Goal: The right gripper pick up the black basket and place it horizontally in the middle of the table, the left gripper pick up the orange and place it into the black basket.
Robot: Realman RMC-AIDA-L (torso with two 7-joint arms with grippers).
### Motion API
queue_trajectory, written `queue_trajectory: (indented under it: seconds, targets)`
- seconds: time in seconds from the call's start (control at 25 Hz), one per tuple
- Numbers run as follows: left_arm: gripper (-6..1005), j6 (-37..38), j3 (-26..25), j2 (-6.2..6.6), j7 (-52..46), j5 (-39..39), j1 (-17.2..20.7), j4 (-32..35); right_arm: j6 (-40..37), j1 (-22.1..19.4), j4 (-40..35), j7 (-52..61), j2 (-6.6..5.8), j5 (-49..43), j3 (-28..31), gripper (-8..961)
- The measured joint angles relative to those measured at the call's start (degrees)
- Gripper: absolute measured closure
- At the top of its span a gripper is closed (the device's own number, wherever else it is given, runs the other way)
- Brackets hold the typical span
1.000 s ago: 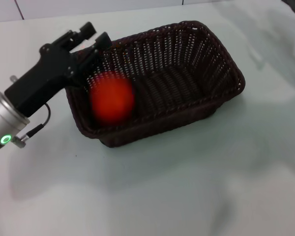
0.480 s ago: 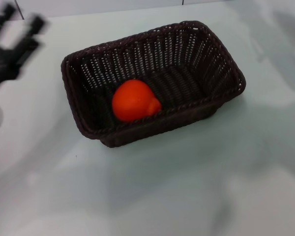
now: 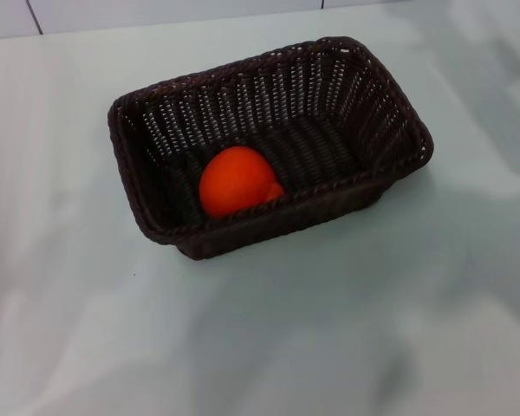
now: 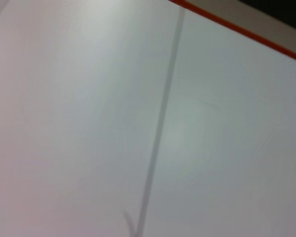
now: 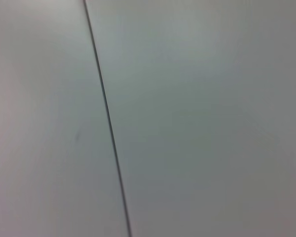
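The black basket [image 3: 364, 130] stands on the white table [image 3: 269, 347] in the head view, its long side lying roughly across the table, a little skewed. The orange [image 3: 234, 180] lies inside it, at the near left end against the front wall. Neither gripper shows in any view. The left wrist view shows only bare white surface [image 4: 89, 123] with a grey seam and an orange-red line at one edge. The right wrist view shows only bare white surface [image 5: 197, 118] with a thin dark seam.
The table's far edge meets a pale wall [image 3: 156, 13] at the back. Soft shadows lie on the tabletop at the front and at the right.
The orange dropped from the left gripper into the basket and settled at its near left end. The left arm drew back to the left and out of the head view.
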Motion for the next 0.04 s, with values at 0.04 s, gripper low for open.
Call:
queue_trajectory:
  seconds: [0.04]
  targets:
    - [145,-0.1,-1.1,0.0,0.0,0.0,0.3,0.4,0.0,0.0,0.0,0.0,0.0,0.0,0.0,175]
